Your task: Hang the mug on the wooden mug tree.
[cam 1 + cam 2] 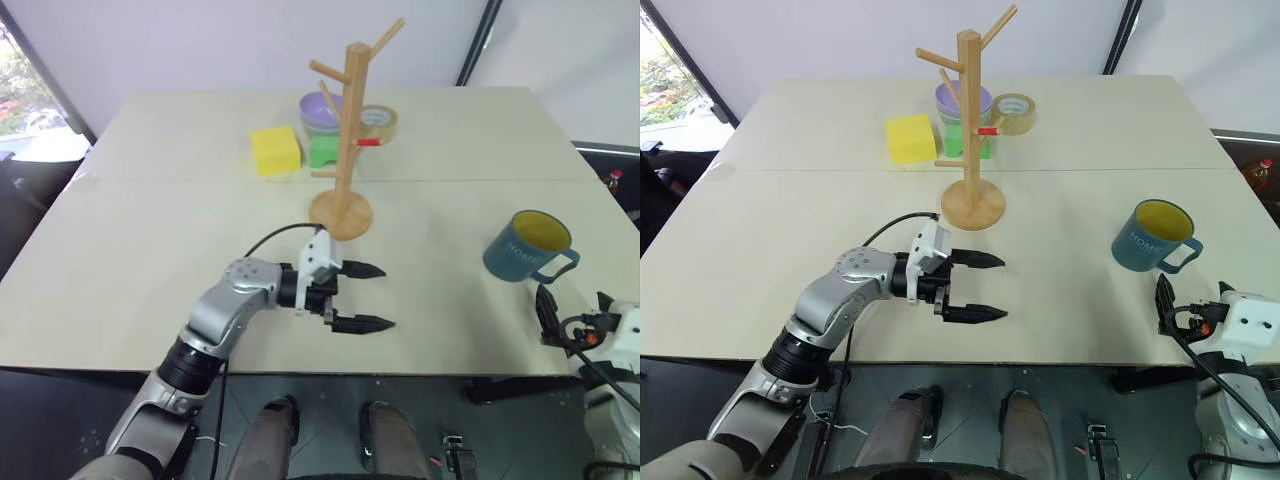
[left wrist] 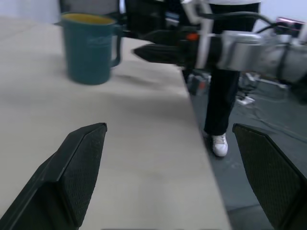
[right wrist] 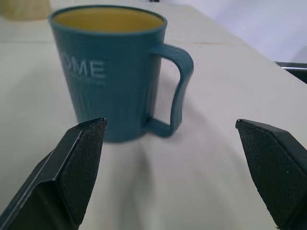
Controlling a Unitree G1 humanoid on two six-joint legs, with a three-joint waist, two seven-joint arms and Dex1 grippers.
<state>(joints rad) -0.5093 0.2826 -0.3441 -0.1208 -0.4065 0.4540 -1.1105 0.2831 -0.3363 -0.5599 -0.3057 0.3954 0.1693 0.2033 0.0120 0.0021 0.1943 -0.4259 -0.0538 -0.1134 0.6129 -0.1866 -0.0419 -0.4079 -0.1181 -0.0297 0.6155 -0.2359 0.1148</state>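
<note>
With the right gripper (image 3: pixel 172 163) spread wide just short of the mug (image 3: pixel 112 67), ease forward squarely — pinch the handle, not the body — keeping it upright on the tabletop (image 1: pixel 150 250).

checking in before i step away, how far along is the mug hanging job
Early stage. Done: nothing yet; the mug stands upright on the table, well to the right of the wooden mug tree, whose pegs are bare. In hand: the right gripper is open and lined up just short of the mug, handle facing it. The left gripper is open and empty. Left: grasp, lift, carry over, hook the handle on a peg.
</note>
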